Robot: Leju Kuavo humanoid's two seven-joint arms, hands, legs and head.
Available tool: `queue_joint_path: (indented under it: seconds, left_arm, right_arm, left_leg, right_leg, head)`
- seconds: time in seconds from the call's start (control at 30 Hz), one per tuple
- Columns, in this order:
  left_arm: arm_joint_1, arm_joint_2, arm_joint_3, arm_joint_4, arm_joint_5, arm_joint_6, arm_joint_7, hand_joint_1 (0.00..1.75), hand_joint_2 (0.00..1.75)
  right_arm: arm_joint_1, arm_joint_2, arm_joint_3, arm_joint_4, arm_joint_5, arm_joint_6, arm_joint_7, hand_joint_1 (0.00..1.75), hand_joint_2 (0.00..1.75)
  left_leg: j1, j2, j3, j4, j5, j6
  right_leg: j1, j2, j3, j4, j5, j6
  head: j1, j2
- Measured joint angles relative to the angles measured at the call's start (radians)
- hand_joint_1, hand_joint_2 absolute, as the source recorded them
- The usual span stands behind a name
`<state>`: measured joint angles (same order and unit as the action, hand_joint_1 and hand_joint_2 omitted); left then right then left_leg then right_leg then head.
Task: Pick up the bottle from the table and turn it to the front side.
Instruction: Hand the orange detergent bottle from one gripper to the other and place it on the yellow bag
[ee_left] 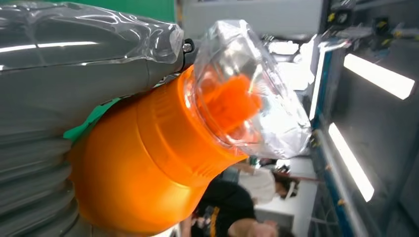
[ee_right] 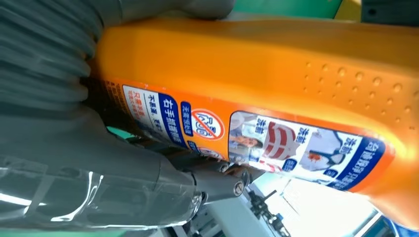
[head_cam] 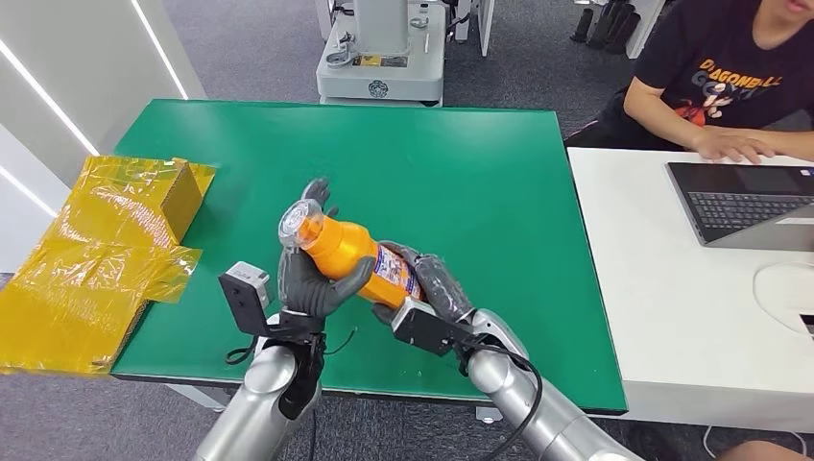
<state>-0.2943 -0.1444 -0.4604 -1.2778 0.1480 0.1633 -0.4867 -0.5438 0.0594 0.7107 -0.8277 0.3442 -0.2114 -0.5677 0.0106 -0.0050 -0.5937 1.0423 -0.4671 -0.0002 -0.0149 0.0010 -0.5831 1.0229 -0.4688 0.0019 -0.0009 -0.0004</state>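
Above the near edge of the green table (head_cam: 461, 173), the orange bottle (head_cam: 350, 252) is held off the surface between both hands, near the robot's body. Its long axis lies steeply tilted: the clear cap (head_cam: 300, 224) points up and to the far left, the base end down and to the near right. The left hand (head_cam: 312, 279) loosely cradles the shoulder and neck end, its fingers open; the left wrist view shows the cap (ee_left: 247, 94) poking out just past that hand. The right hand (head_cam: 432, 283) grips the base end, where the printed label (head_cam: 395, 272) sits; the right wrist view shows the label (ee_right: 257, 136) running along the bottle's length, right beside the thumb (ee_right: 99, 192).

So each hand has one end, with the bottle's middle bare between them. Turning it to the front looks like a roll about that long axis, and the label now faces up and toward the right hand. Which hand should release first I cannot tell.

A box covered in yellow tape (head_cam: 106, 250) lies at the table's left edge, well apart. A person sits at the white desk (head_cam: 672, 317) far right with a laptop (head_cam: 744, 202).
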Motion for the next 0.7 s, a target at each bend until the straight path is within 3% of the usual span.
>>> queue_joint_path:
  seconds: [0.23, 0.27, 0.37, 0.4, 0.7]
  left_arm:
    - [-0.016, 0.008, -0.010, 0.005, 0.000, -0.084, 0.071, 0.00, 1.75]
    - [-0.018, 0.008, -0.010, 0.007, -0.005, -0.089, 0.074, 0.21, 1.75]
    - [-0.019, 0.008, -0.010, 0.012, -0.018, -0.099, 0.076, 1.47, 1.75]
    - [-0.019, 0.009, -0.010, 0.014, -0.021, -0.101, 0.076, 1.71, 1.75]
    - [-0.023, 0.009, -0.010, 0.029, -0.026, -0.119, 0.076, 1.75, 1.75]
  right_arm:
    - [-0.005, 0.002, 0.000, 0.016, 0.027, -0.001, -0.003, 1.75, 1.75]
    - [-0.004, 0.002, 0.000, 0.016, 0.033, -0.001, -0.002, 1.75, 1.75]
    - [-0.003, 0.002, -0.002, 0.016, 0.051, 0.001, 0.004, 1.75, 1.75]
    - [-0.002, 0.002, -0.002, 0.016, 0.056, 0.002, 0.007, 1.75, 1.75]
    - [0.002, 0.002, -0.007, 0.016, 0.078, 0.013, 0.016, 1.75, 1.75]
  left_leg:
    - [0.000, 0.000, 0.000, 0.000, 0.000, 0.000]
    - [0.000, 0.000, 0.000, 0.000, 0.000, 0.000]
    - [0.000, 0.000, 0.000, 0.000, 0.000, 0.000]
    - [0.000, 0.000, 0.000, 0.000, 0.000, 0.000]
    - [0.000, 0.000, 0.000, 0.000, 0.000, 0.000]
  right_leg:
    - [0.000, 0.000, 0.000, 0.000, 0.000, 0.000]
    - [0.000, 0.000, 0.000, 0.000, 0.000, 0.000]
    - [0.000, 0.000, 0.000, 0.000, 0.000, 0.000]
    - [0.000, 0.000, -0.001, 0.000, 0.000, 0.000]
    - [0.000, 0.000, -0.001, 0.000, 0.000, 0.000]
  head:
    - [0.000, 0.000]
    - [0.000, 0.000]
    - [0.000, 0.000]
    - [0.000, 0.000]
    - [0.000, 0.000]
